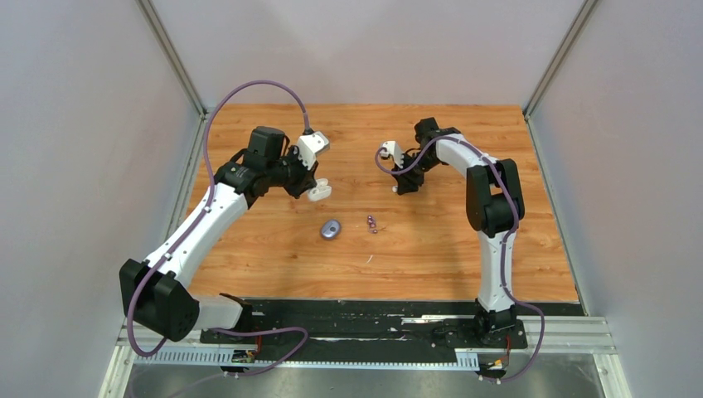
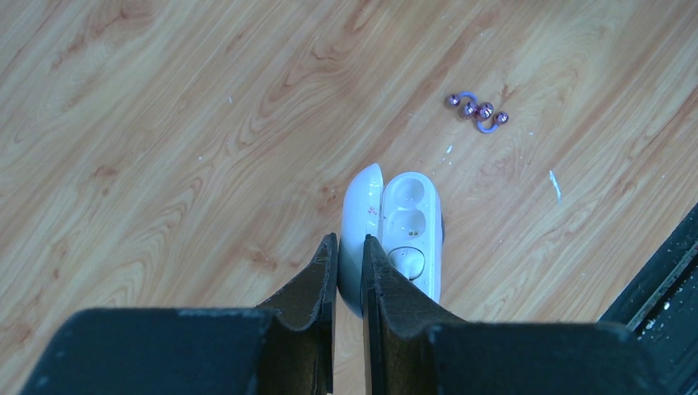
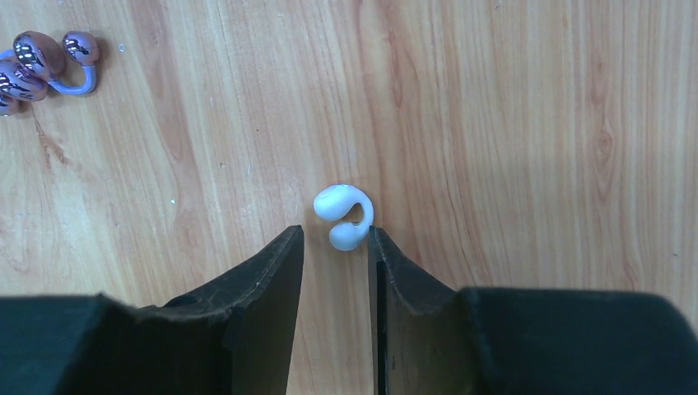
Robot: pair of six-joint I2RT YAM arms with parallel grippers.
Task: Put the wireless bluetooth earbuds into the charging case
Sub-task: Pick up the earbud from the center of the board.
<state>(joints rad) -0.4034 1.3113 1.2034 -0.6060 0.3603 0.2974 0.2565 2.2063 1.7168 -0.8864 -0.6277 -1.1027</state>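
My left gripper [image 2: 349, 240] is shut on the raised lid of an open white charging case [image 2: 409, 218], held over the wood near the left arm's tip [image 1: 320, 191]. The case's far socket is empty. Something white sits in the near socket, partly behind my finger. One white earbud [image 3: 346, 216] lies on the table at the tips of my right gripper [image 3: 336, 234]. That gripper is open, and its right finger touches the bud. Two dark purple earbuds [image 2: 477, 111] lie together mid-table [image 1: 372, 222] and show at the top left of the right wrist view [image 3: 41, 62].
A closed purple oval case [image 1: 331, 229] rests on the wooden table [image 1: 431, 257], left of the purple buds. White walls enclose the table on three sides. A black rail [image 1: 373, 319] runs along the near edge by the arm bases.
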